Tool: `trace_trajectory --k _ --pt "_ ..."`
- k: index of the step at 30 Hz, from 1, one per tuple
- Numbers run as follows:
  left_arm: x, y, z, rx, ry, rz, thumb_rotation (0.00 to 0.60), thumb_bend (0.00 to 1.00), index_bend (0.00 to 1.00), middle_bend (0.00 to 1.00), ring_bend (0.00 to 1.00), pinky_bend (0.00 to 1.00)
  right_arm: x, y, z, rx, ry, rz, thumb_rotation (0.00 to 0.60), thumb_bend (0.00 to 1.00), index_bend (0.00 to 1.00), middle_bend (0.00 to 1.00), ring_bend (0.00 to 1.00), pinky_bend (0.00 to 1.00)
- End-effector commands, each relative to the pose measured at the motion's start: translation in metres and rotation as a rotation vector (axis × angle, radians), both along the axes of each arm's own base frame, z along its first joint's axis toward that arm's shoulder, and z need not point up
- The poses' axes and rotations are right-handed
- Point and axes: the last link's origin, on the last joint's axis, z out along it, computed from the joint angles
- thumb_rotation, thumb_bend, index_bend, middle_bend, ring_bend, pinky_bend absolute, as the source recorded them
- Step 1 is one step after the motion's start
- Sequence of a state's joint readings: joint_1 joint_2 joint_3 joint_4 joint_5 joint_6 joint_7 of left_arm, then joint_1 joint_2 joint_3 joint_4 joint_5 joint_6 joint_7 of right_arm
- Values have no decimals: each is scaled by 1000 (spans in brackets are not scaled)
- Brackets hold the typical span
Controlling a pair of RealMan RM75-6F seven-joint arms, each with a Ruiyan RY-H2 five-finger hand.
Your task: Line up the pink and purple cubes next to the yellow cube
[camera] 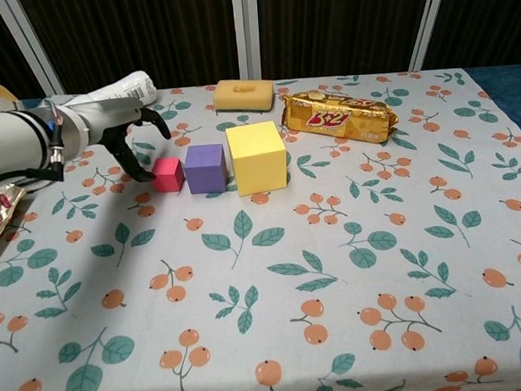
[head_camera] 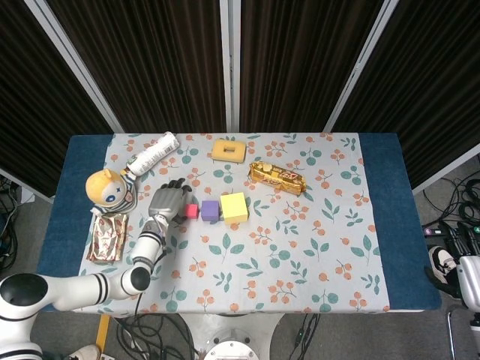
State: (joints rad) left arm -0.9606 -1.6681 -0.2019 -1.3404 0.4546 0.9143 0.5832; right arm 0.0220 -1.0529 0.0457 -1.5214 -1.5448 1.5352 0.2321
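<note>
Beside purple cube (camera: 205, 168): pink cube (camera: 168, 174).

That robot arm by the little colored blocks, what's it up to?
The robot is lining three cubes in a row. The pink cube, purple cube and yellow cube sit side by side on the flowered tablecloth. Its left hand hovers open just beside the pink cube, holding nothing.

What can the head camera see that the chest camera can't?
Only the head view shows the doll's face, the floor and cables.

The chest view better shows the biscuit pack's lettering and the cubes' side faces.

Both show the left hand open beside the pink cube, then the purple cube and yellow cube in a row.
</note>
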Motion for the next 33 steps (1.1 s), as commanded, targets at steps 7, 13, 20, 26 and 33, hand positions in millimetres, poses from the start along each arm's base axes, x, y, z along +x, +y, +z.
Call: trace_trajectory --k 7,13,20,26,33 --pt "-14 1 1 40 114 -46 600 302 255 130 82 141 1 1 1 -3 3 3 600 172 37 159 27 131" --pt "-12 7 -9 49 153 -71 600 286 254 130 82 141 1 2 2 -8 6 -5 600 171 37 159 27 131" --pt "-8 10 -13 51 130 -63 600 283 254 129 82 141 1 2 2 -6 7 -10 600 172 37 159 27 132" --pt "-4 11 -16 56 105 -69 600 283 254 130 82 141 0 2 2 -6 8 -13 600 172 37 159 27 134" --pt "3 11 -20 50 91 -65 600 283 254 129 82 141 -2 2 3 -8 6 -16 600 172 37 159 27 133"
